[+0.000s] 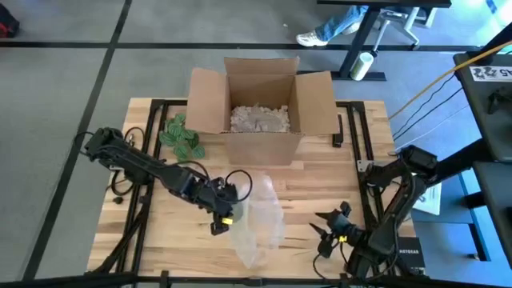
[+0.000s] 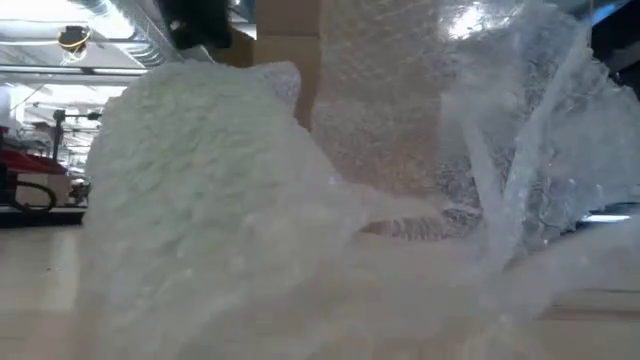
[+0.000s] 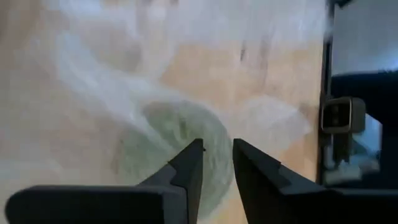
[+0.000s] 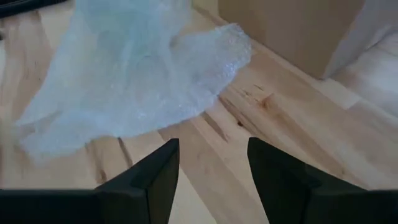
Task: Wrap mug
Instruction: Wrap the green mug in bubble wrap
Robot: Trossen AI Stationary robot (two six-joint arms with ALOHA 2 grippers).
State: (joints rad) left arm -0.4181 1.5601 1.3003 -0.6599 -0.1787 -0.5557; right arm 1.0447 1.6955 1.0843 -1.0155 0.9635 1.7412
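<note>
Open cardboard box (image 1: 260,100) at 12 o'clock on the wooden table (image 1: 320,188), flaps out, pale packing filler (image 1: 258,118) inside. Green leafy sprig (image 1: 182,136) just beside the box's left wall, about 10 o'clock from table centre. Black frame rails (image 1: 362,136) run along the table's left and right sides. Grey carpet floor (image 1: 64,96) all round. Person's legs with white shoes (image 1: 314,37) at 1 o'clock beyond the table, beside a desk leg; pale bottle (image 1: 362,65) stands on the floor there. Yellow cable (image 1: 448,72) runs at 2 o'clock toward a dark bench (image 1: 488,88). White papers (image 1: 428,196) at 4 o'clock off the table edge.
</note>
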